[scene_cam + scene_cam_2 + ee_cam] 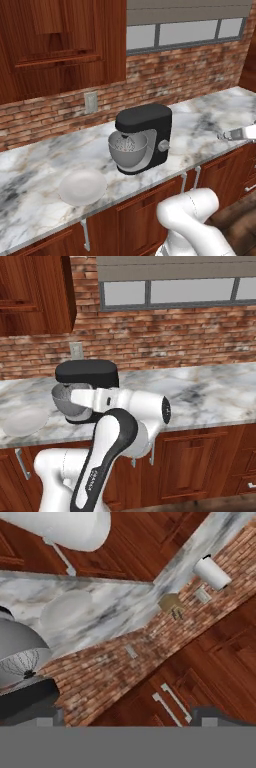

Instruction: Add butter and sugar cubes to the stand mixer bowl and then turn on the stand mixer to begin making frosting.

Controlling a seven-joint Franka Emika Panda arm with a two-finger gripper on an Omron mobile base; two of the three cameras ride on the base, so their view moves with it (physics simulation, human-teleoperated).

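Hovering beside the stand mixer, end effector holds nothing.

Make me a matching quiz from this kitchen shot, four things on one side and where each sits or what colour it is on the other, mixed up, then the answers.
1. stand mixer
2. stand mixer bowl
3. white plate
4. wall outlet

A. flat on the marble counter, left of the mixer
B. grey metal, under the mixer head
C. on the brick wall
D. black, with a round grey side knob

Pairs: 1-D, 2-B, 3-A, 4-C

Stand mixer bowl sits in stand mixer; plate front-left
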